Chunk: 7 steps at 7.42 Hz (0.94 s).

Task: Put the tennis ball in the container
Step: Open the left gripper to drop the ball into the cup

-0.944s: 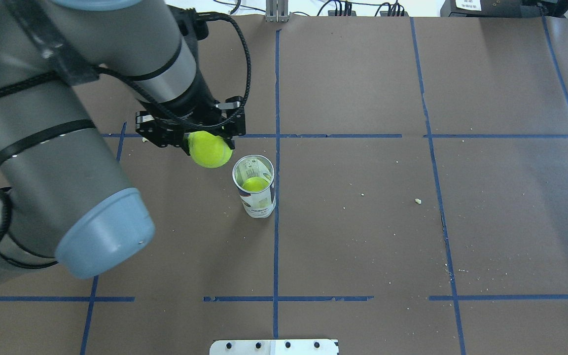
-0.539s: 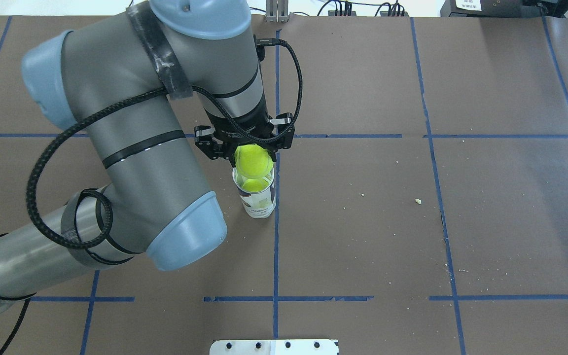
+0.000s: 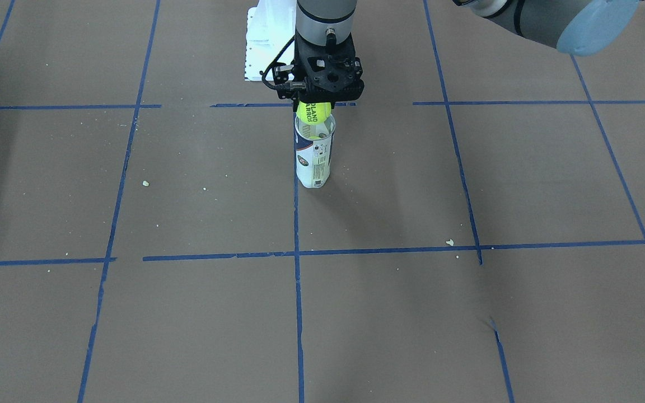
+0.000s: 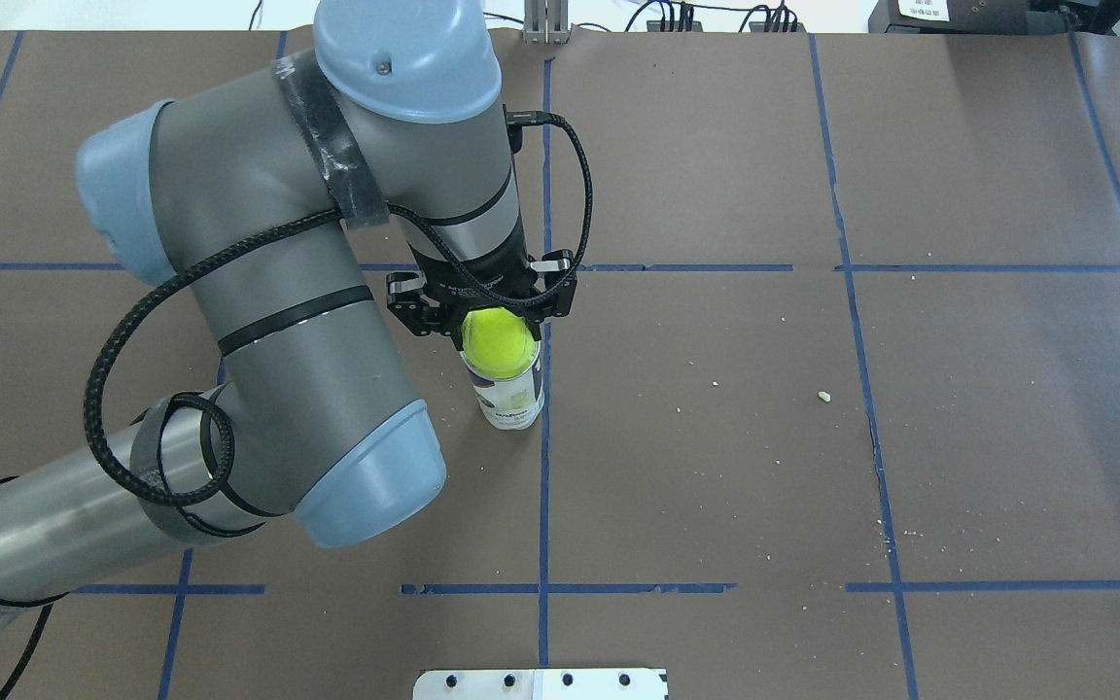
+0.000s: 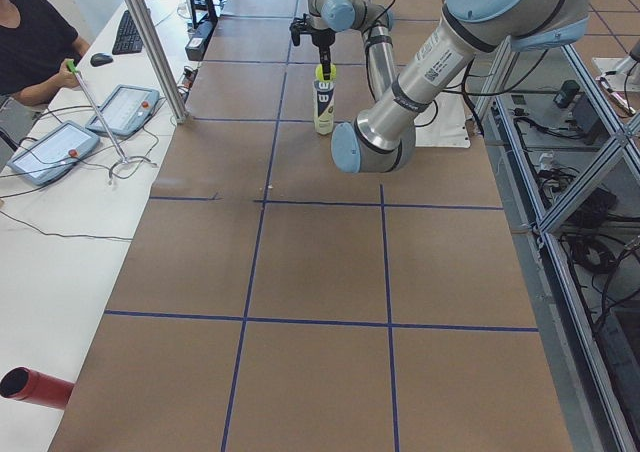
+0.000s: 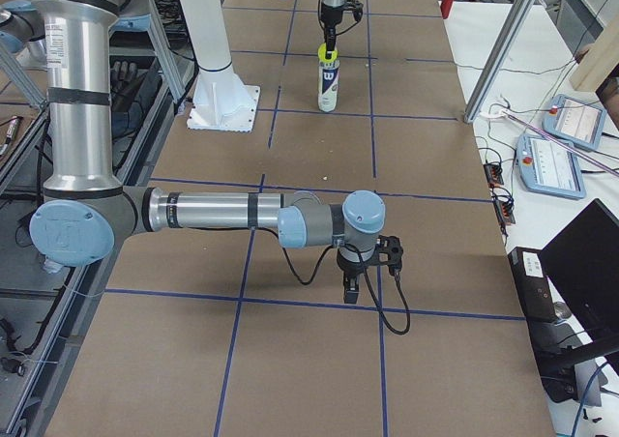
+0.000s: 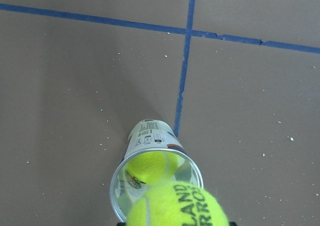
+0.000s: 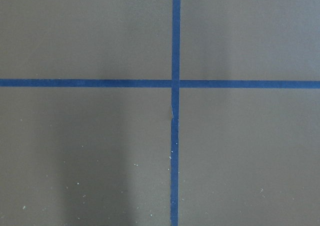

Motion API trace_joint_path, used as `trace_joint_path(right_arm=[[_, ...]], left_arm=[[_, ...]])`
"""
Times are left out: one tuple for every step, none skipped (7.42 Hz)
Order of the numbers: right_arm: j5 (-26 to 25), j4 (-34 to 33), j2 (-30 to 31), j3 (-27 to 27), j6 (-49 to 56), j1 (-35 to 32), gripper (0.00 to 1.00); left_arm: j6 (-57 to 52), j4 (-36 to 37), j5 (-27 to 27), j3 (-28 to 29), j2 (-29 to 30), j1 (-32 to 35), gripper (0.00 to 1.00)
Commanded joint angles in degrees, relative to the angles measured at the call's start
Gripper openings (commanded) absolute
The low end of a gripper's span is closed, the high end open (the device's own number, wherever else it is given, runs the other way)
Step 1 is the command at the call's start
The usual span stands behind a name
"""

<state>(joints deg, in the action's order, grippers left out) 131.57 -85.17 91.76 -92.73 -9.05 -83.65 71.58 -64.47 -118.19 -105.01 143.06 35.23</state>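
The bench carries an upright tube with a second ball inside. The left pincer grips the ball at the tube's mouth. The right pincer hangs well apart; I cannot tell whether it is wide or narrow.

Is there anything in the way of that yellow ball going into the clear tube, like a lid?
No lid shows. The container has an open mouth, and the tennis ball, held in the left gripper, sits right over it. A second tennis ball lies inside, below the rim, and doesn't look like a block.
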Motion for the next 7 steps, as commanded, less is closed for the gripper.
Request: trace_joint_path(right_arm=[[0.0,0.0,0.0,0.0,0.0,0.0,1.00],[0.0,0.0,0.0,0.0,0.0,0.0,1.00],[0.0,0.0,0.0,0.0,0.0,0.0,1.00],[0.0,0.0,0.0,0.0,0.0,0.0,1.00],[0.0,0.0,0.0,0.0,0.0,0.0,1.00],[0.0,0.0,0.0,0.0,0.0,0.0,1.00],[0.0,0.0,0.0,0.0,0.0,0.0,1.00]], left_arm=[[-0.1,0.0,0.0,-0.1,-0.4,0.0,0.00],[-0.1,-0.3,0.0,0.0,-0.4,0.0,0.00],[-0.2,-0.3,0.0,0.4,-0.5,0.0,0.30],[-0.3,-0.4,0.0,0.1,-0.7,0.0,0.99],[-0.2,-0.3,0.0,0.2,-0.7,0.0,1.00],[-0.2,-0.4,0.0,0.2,-0.6,0.0,1.00],[-0.2,-0.4,0.0,0.1,-0.6,0.0,1.00]])
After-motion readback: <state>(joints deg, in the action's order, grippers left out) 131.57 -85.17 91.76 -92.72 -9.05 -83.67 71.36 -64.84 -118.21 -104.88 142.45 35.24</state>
